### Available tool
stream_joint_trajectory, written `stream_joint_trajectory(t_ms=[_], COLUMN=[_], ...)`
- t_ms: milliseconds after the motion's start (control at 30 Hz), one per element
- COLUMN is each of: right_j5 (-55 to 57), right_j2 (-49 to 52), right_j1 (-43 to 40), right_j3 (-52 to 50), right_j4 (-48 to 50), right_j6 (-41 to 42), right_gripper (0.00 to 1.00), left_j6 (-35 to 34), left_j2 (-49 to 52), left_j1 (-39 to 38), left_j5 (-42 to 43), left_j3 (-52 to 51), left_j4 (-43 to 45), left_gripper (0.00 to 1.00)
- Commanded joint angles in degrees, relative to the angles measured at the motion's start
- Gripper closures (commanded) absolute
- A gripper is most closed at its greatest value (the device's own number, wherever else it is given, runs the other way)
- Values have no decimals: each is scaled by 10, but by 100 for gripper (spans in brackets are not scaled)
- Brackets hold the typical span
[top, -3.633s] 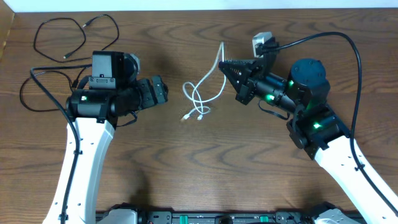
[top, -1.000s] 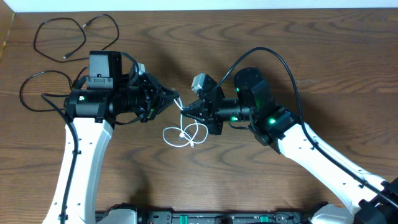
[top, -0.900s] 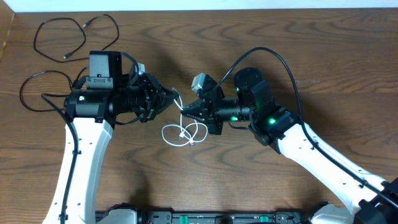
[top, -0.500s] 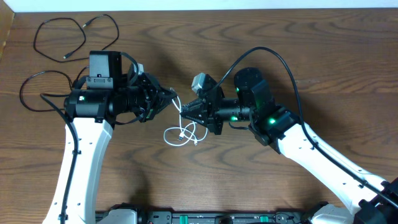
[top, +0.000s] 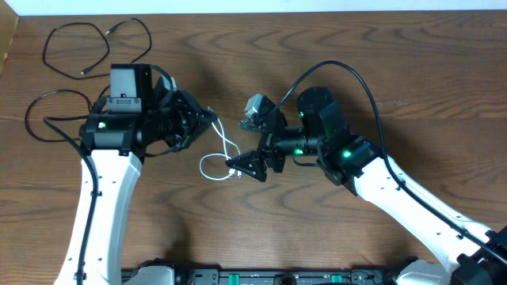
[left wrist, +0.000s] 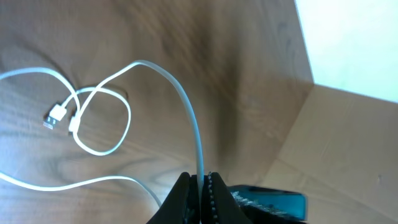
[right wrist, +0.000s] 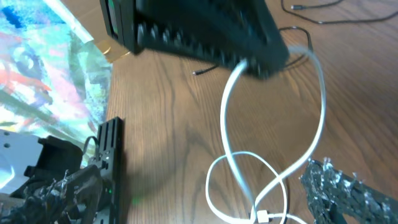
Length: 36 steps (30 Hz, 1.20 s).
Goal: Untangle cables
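Where left hand (left wrist: 200,178) clamps, white cable (left wrist: 194,121) section hidden.

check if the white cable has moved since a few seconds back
Yes. In the overhead view the white cable has shifted left and lower in the frame, measured against the loose black cable, which stayed put.

A dark brown, wood-grain counter (top: 317,229) fills the view. A tan cardboard panel (left wrist: 348,155) stands along one edge of it, below a white wall (left wrist: 354,37). Crinkled clear plastic with colourful print (right wrist: 43,68) lies by an edge; I can't tell which.
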Motion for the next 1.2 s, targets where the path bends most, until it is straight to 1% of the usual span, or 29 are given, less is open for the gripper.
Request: stream_joint_trajectory(t_ms=[0, 133, 367, 433, 567, 700, 800, 867, 1000, 1167], right_j5=[11, 12, 11, 12, 12, 12, 20, 33, 43, 47], right_j2=[1, 1, 1, 1, 1, 1, 1, 1, 1, 1], right_j1=[-10, -24, -44, -45, -45, -45, -45, -45, -45, -45], right_j3=[1, 1, 1, 1, 1, 1, 1, 1, 1, 1], right_j4=[-14, -37, -59, -61, -61, -67, -79, -89, -101, -103], right_j6=[0, 0, -1, -1, -1, -1, -1, -1, -1, -7], right_gripper=[1, 1, 1, 1, 1, 1, 1, 1, 1, 1], left_j6=[12, 12, 12, 2, -39, -89, -110, -111, -125, -125], left_j2=[-5, -23, -62, -71, -85, -92, -94, -93, -93, -91], left_j1=[22, 57, 151, 176, 219, 257, 290, 313, 367, 428], left_j5=[-14, -14, -14, -13, -13, -10, -11, -14, -58, -211], left_j3=[4, 4, 5, 5, 5, 5, 5, 5, 5, 5], left_j4=[13, 34, 70, 89, 147, 224, 280, 309, 319, 316], left_gripper=[92, 93, 93, 93, 93, 93, 93, 92, 92, 93])
